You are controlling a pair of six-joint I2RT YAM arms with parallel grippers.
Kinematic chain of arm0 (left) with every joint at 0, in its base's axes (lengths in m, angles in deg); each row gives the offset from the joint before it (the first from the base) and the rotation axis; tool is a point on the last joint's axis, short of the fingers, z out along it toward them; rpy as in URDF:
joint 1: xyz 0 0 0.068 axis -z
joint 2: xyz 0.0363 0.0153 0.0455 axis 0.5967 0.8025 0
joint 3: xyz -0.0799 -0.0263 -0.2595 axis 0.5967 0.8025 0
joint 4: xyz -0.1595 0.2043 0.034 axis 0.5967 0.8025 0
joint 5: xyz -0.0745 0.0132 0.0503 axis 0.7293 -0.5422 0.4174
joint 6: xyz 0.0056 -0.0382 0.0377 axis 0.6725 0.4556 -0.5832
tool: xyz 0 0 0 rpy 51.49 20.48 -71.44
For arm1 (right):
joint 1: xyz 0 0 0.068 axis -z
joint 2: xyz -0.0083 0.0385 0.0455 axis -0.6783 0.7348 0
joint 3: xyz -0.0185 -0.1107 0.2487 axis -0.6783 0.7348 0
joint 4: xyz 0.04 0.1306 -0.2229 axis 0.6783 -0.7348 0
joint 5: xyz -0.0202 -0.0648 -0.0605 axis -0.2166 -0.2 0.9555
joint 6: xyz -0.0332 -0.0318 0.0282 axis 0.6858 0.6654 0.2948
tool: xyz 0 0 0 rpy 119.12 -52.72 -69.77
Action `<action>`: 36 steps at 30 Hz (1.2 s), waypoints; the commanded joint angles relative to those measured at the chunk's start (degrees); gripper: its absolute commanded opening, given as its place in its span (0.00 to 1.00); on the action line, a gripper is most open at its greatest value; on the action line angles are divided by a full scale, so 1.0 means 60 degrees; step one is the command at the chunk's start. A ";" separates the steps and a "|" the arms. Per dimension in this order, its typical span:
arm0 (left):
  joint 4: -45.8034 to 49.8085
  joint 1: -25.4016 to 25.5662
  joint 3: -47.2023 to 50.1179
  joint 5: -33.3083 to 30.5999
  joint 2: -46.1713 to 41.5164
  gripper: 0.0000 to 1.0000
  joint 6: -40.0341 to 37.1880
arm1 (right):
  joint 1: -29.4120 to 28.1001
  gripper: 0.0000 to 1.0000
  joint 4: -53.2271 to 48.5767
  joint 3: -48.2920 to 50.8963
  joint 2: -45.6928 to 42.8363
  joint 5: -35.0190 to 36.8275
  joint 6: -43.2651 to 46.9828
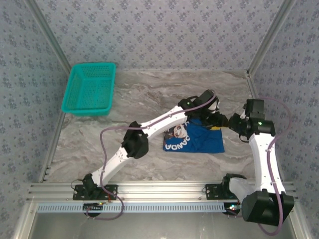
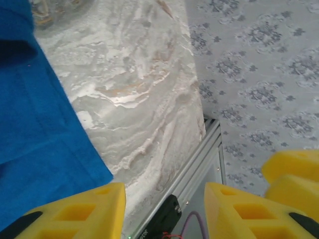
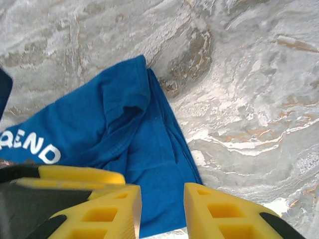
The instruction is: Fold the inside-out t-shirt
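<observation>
Left gripper (image 1: 212, 116) and right gripper (image 1: 225, 122) hover near the t-shirt's (image 1: 202, 141) far edge; basket (image 1: 85, 109) apart.

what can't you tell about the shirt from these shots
- Top view: the shirt's far edge, under the left gripper.
- Right wrist view: the print's full wording, cut off by the left edge.

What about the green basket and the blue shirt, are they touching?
Apart. The top view shows the basket at the far left of the table, the shirt right of centre, bare marble between them.
</observation>
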 commanded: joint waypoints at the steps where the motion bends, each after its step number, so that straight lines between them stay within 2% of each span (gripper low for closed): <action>1: 0.1524 -0.0070 -0.0468 -0.0083 -0.0594 0.45 -0.1623 | 0.0072 0.32 -0.0250 -0.0144 -0.0100 -0.0194 -0.0219; 5: 0.2191 -0.0385 0.0935 -0.1620 -0.1928 0.45 -0.2740 | -0.0116 0.37 -0.0058 0.0176 -0.0364 -0.0721 -0.0063; 7: 0.2065 -0.0640 0.2424 -0.2176 -0.2853 0.45 -0.3006 | -0.0376 0.40 0.0106 0.0314 -0.0494 -0.0839 -0.0042; 10: 0.0376 -0.1115 0.6076 -0.3295 -0.4807 0.45 -0.3004 | -0.0848 0.43 0.0278 0.0510 -0.0486 -0.0961 -0.0029; 12: -0.0850 -0.1712 0.8100 -0.2926 -0.5511 0.48 -0.2512 | -0.1028 0.43 0.0277 0.0504 -0.0338 -0.0876 0.0054; 14: -0.1590 -0.2101 0.8955 -0.1837 -0.5539 0.50 -0.2297 | -0.1101 0.43 0.0389 0.0498 -0.0218 -0.0952 0.0068; 18: -0.2337 -0.2142 0.8934 -0.0549 -0.5023 0.56 -0.2499 | -0.1366 0.43 0.0410 0.0403 0.0005 -0.0823 0.0080; 24: -0.3350 -0.2050 0.8808 0.0453 -0.4406 0.66 -0.2523 | -0.1573 0.42 0.0370 0.0382 0.0062 -0.0729 0.0067; 36: -0.3137 -0.1347 0.7704 0.0919 -0.3527 0.69 -0.2605 | -0.1585 0.42 0.0087 0.0175 0.0016 -0.0521 0.0283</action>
